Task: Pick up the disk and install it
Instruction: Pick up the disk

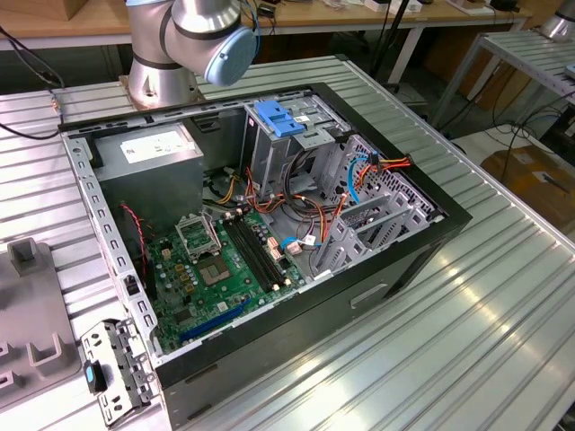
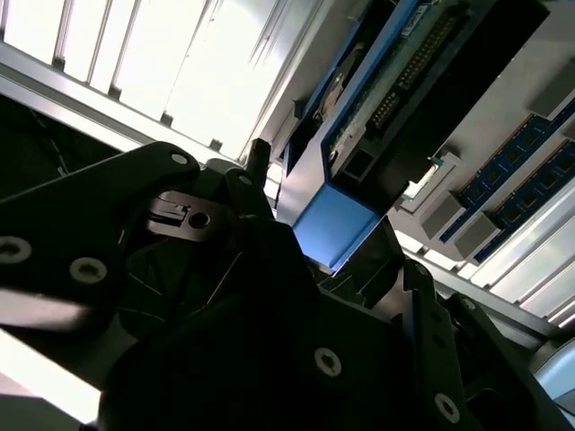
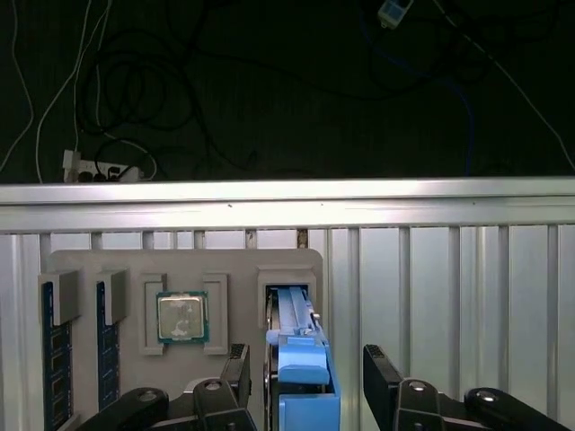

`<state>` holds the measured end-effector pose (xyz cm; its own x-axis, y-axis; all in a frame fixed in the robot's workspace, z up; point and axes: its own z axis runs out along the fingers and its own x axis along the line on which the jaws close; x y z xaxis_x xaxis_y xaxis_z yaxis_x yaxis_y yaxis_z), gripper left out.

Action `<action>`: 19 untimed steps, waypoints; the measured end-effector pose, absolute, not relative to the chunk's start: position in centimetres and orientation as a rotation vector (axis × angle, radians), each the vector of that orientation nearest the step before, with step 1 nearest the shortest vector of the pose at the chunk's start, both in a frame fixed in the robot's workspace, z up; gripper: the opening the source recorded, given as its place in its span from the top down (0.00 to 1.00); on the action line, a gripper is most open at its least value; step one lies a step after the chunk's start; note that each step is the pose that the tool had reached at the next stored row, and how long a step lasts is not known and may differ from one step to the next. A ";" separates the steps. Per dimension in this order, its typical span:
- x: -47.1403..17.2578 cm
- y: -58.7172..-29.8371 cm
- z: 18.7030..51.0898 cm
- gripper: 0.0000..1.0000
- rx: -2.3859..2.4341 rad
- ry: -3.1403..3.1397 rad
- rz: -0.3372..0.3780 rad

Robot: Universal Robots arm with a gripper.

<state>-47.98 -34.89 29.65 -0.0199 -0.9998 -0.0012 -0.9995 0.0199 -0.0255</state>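
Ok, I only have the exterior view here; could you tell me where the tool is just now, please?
Observer: In the first wrist view the tool hangs over a grey tray, with its fingers on either side of the disk.
Operator: Is it gripping the disk?
Observer: Not yet. There is a gap between each finger and the disk, which stands on edge in its slot.
Operator: What else is on that tray?
Observer: A processor chip sits in the pocket beside the disk, with memory sticks beyond it.
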 end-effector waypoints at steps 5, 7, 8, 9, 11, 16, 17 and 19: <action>-48.0 -35.1 29.6 0.53 -2.183 2.233 -0.028; -47.9 -35.1 29.6 0.53 -2.176 2.241 -0.029; -47.8 -35.1 29.6 0.53 -2.168 2.249 -0.030; -47.8 -35.1 29.6 0.53 -2.157 2.260 -0.030; -47.8 -35.1 29.6 0.53 -2.141 2.276 -0.031; -47.8 -35.1 29.6 0.53 -2.140 2.278 -0.031; -47.8 -35.1 29.6 0.53 -2.139 2.278 -0.031; -47.8 -35.1 29.6 0.53 -2.139 2.278 -0.031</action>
